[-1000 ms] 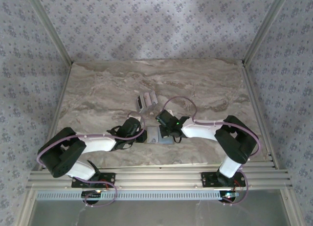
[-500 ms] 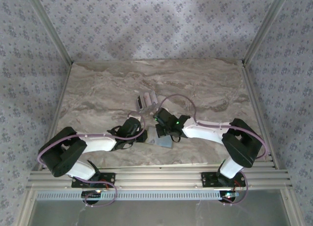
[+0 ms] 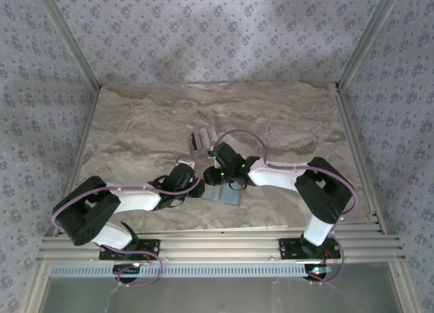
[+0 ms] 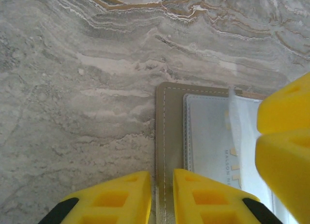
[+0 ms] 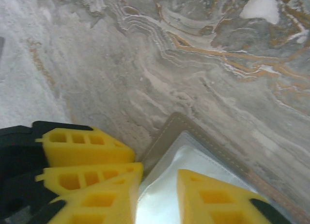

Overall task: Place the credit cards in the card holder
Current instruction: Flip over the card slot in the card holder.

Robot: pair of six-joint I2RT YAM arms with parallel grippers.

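No card going in yet, cards waiting.
Left gripper (image 4: pixel 156 197) clamps the card holder (image 4: pixel 169 136); right gripper (image 5: pixel 157 195) is part open and empty above it; credit cards (image 3: pixel 202 138) lie beyond.

both arms hide part of the card holder (image 3: pixel 227 194) from above.

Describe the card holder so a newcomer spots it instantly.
Start at the marble-patterned table and go to its near middle, where the left tool and right tool meet. The card holder lies flat there: a grey-tan stitched sleeve with a clear window, unlike the dark and silver-white credit cards farther back.
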